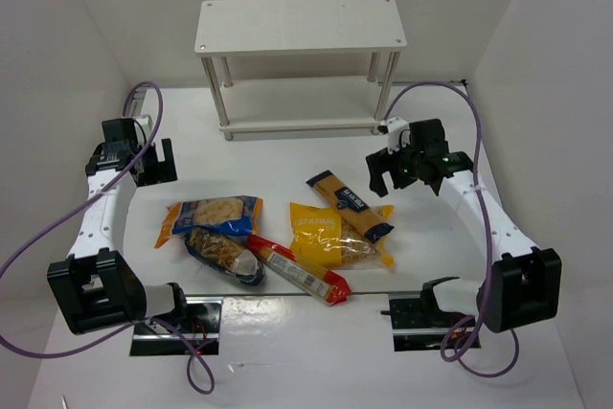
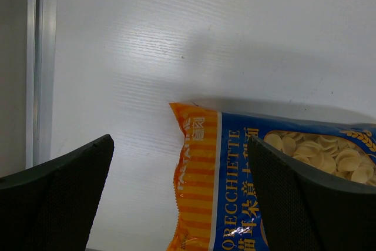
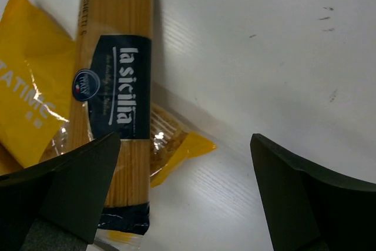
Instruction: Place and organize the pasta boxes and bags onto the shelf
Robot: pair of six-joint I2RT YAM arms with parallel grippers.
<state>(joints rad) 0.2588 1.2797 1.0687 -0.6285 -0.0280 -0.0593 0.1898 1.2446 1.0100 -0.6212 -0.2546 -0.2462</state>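
Packages of pasta lie in a loose cluster on the white table (image 1: 287,155), all five in front of the shelf (image 1: 300,24) and none on its boards. From my overhead feed, the long orange-tan spaghetti pack (image 1: 350,205) (dark label reading "la sicilia") lies on a diagonal at the right of the group. Its middle rests across the yellow windowed bag (image 1: 330,241). Just nearer to the arm bases, the long red-yellow pack (image 1: 297,272) lies slantwise and touches the yellow bag's near edge. At the left sits the blue-orange bag (image 1: 211,213) (printed "ORECCHIETTE"). The clear dark-blue bag (image 1: 225,254) overlaps its near side and meets the far end of the red-yellow pack.

I see the left gripper (image 1: 153,162) off to the left of the blue-orange bag, spread wide and holding nothing. On its wrist camera the bag's orange end shows between the two dark fingers (image 2: 59,198).

The right gripper (image 1: 388,170) sits just right of the spaghetti pack, also spread wide with nothing held. Its wrist camera looks down on that pack's label.
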